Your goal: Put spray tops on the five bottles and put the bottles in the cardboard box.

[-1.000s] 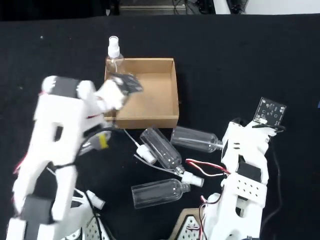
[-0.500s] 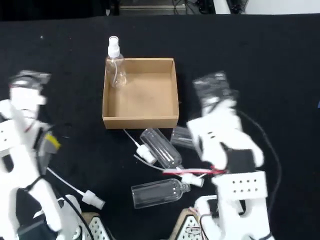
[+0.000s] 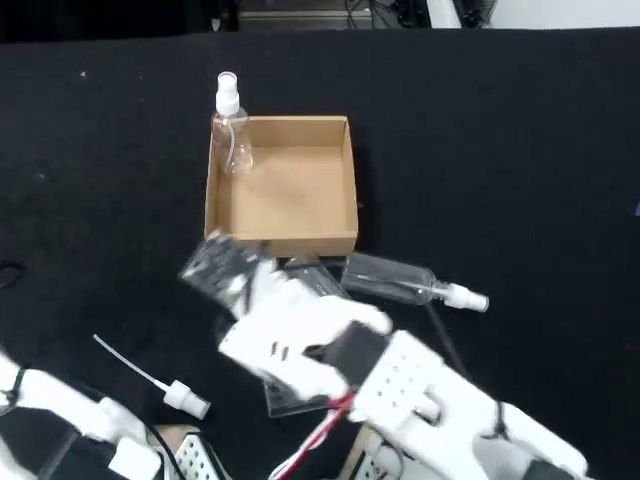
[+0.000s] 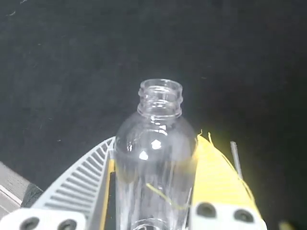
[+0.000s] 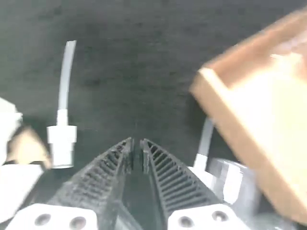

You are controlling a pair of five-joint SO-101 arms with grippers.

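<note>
right arm (image 3: 330, 345) lies stretched across mid table (image 3: 520, 140); right gripper (image 5: 136, 146) nearly closed, only a slit between the jaws, nothing in it, tips low over the black surface
left gripper (image 4: 154, 160) clamped on a clear bottle (image 4: 160, 120), one jaw on each side of the body, bare open neck pointing out past the fingertips; left arm (image 3: 60, 405) sits low at the near table corner
cardboard box (image 3: 283, 243) open and upright just beyond right gripper, front wall close to the tips, one corner off to the side of one jaw
capped bottle (image 3: 229, 125) stands upright in the box's far corner, well past right gripper
second capped bottle (image 3: 395, 278) lies on its side near the box front, off to the side of right gripper, nozzle pointing away from it
bare bottle (image 3: 285, 398) mostly hidden under right arm, behind the gripper
loose spray top (image 5: 62, 139) with dip tube lies ahead of right gripper, apart from it
another spray top (image 5: 205, 136) just beside the opposite jaw, by the box corner
</note>
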